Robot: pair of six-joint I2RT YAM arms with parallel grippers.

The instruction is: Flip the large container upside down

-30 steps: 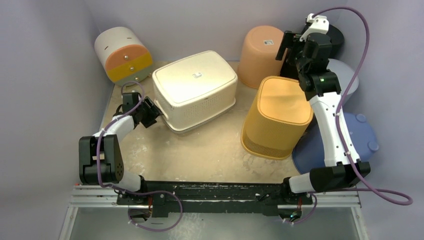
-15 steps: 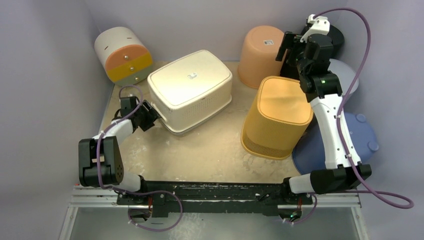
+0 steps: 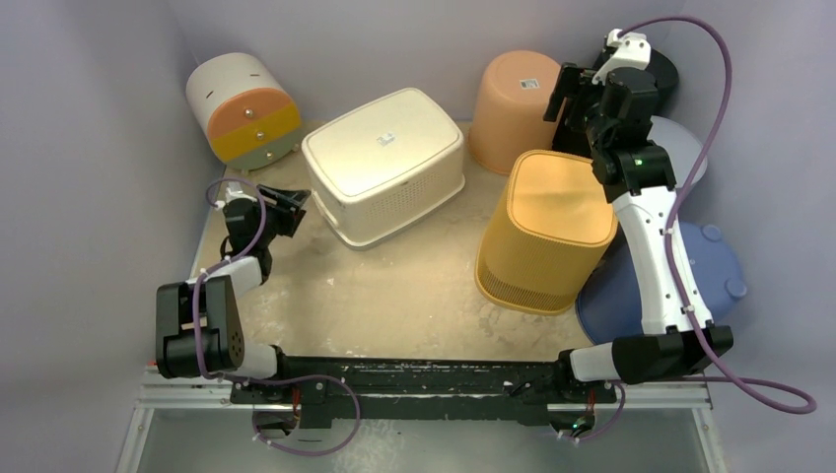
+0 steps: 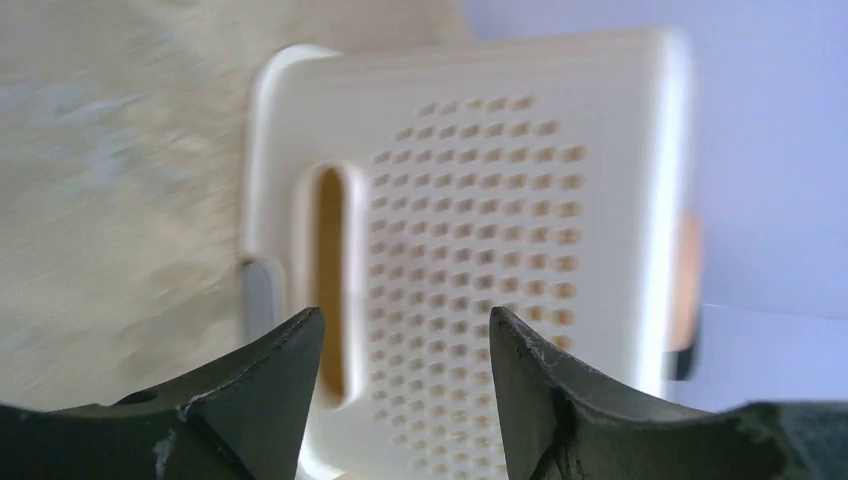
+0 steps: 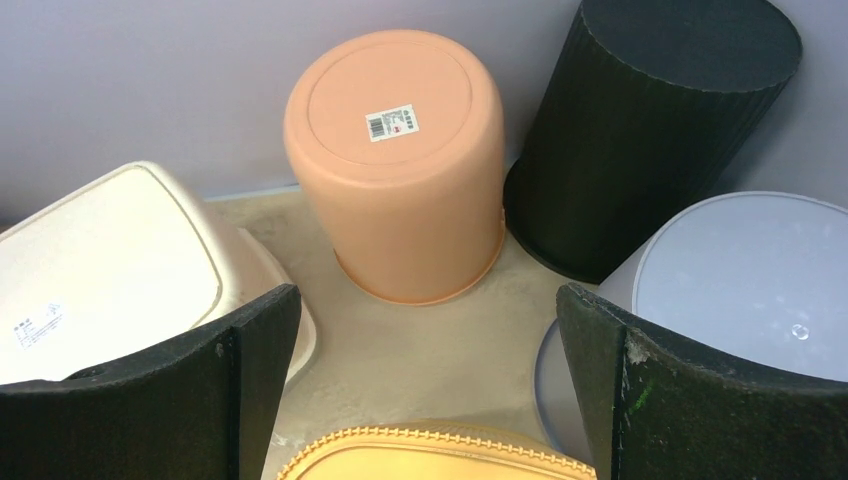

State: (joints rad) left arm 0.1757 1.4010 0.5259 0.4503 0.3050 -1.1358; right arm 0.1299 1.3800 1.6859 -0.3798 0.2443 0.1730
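The large container (image 3: 383, 163), a cream perforated basket, is seen standing base-up on the table (image 3: 394, 296), towards the far left part of it, with its labelled bottom facing upward and its rim down on the surface. Its long axis is laid diagonally, from the left edge towards the far edge. The left end effector (image 3: 294, 204) is held low near the left edge, just beside the basket's short end wall but apart from it; its jaws are spread and nothing is gripped, and the slotted handle and hole pattern are framed between them in the wrist view. The right end effector (image 5: 428, 300) is raised above the far right part of the table, its jaws wide apart and empty. A round white drum (image 3: 242, 108) with orange and yellow fronts is lying in the far left corner, close to the basket. An inverted peach bucket (image 5: 400, 150) is placed at the far edge, near the basket's far end. An inverted yellow bin (image 3: 547, 227) is placed to the basket's right, with a black ribbed bin (image 5: 650, 130), a pale grey tub (image 5: 740, 280) and a blue basin (image 3: 690, 276) crowded along the right edge.
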